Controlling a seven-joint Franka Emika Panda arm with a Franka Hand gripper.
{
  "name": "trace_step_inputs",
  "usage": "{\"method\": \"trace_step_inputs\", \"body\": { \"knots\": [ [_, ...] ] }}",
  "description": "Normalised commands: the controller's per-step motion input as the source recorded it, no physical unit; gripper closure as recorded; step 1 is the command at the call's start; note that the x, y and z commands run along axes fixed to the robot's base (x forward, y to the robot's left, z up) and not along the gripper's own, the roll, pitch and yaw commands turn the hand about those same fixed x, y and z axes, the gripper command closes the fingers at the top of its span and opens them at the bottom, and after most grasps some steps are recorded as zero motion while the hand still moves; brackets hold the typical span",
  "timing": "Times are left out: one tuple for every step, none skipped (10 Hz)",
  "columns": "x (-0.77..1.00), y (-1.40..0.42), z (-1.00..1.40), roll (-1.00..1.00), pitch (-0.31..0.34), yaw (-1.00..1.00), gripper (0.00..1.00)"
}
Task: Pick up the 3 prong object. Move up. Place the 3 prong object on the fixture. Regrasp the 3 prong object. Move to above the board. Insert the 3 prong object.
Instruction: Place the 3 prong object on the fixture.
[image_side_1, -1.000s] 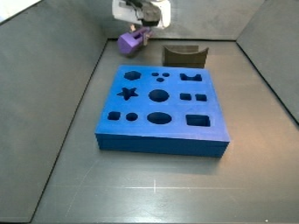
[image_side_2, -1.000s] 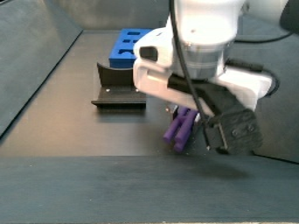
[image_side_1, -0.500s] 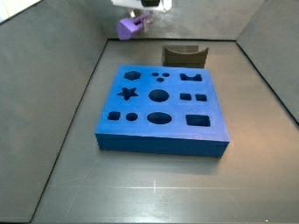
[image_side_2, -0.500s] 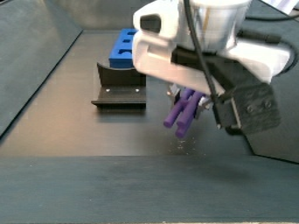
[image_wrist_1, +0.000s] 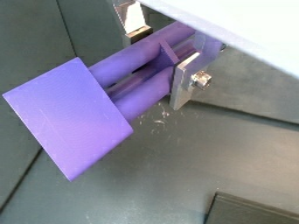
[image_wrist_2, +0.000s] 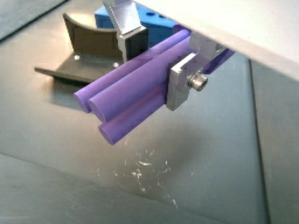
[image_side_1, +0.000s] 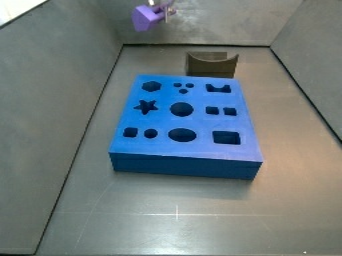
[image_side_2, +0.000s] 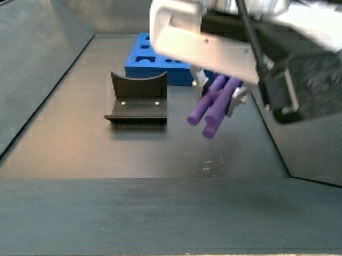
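My gripper (image_wrist_1: 163, 49) is shut on the 3 prong object (image_wrist_1: 126, 80), a light-purple lobed peg held crosswise between the silver fingers (image_wrist_1: 184, 84). Both wrist views show it hanging above the grey floor, clear of everything. In a side view the 3 prong object (image_side_1: 147, 15) hangs high near the back wall, with the gripper mostly cut off above it. The dark fixture (image_side_2: 136, 100) stands on the floor beside and below the gripper (image_side_2: 227, 90). The blue board (image_side_1: 187, 115) with its shaped holes lies flat farther off, beyond the fixture (image_side_1: 211, 63).
Grey walls enclose the floor on the sides and back (image_side_1: 80, 70). A patch of light scratch marks (image_wrist_2: 142, 166) shows on the floor under the held peg. The fixture (image_wrist_2: 87, 39) sits close behind the peg's far side, the board's edge (image_wrist_2: 153, 16) beyond it.
The gripper has risen straight up with the 3 prong object in it; in a side view it has nearly left the top of the frame. Board and fixture have not moved.
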Motion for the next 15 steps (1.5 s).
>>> {"method": "trace_step_inputs", "body": {
  "knots": [
    [-0.03,-0.01,1.00,0.09,0.096,0.02,1.00],
    [-0.03,-0.01,0.96,0.08,0.092,0.02,1.00],
    [-0.03,-0.01,0.88,0.08,0.091,0.02,1.00],
    [-0.02,-0.01,0.71,0.07,0.087,0.01,1.00],
    [-0.01,0.00,0.57,0.07,0.090,0.01,1.00],
    [-0.01,0.00,0.38,0.06,0.096,0.01,1.00],
    [0.00,0.00,0.29,0.05,0.100,0.01,1.00],
    [1.00,-0.75,0.03,0.06,0.188,1.00,1.00],
    [1.00,-0.74,0.00,0.06,0.198,1.00,1.00],
    [1.00,-0.67,0.00,0.07,0.228,1.00,1.00],
    [1.00,-0.62,0.01,0.08,0.249,1.00,1.00],
    [1.00,-0.54,0.01,0.10,0.320,1.00,1.00],
    [1.00,-0.49,0.01,0.14,0.394,1.00,1.00],
    [1.00,-0.41,0.01,0.15,0.365,0.66,1.00],
    [1.00,-0.36,0.01,0.14,0.318,0.44,1.00]
  ]
}}
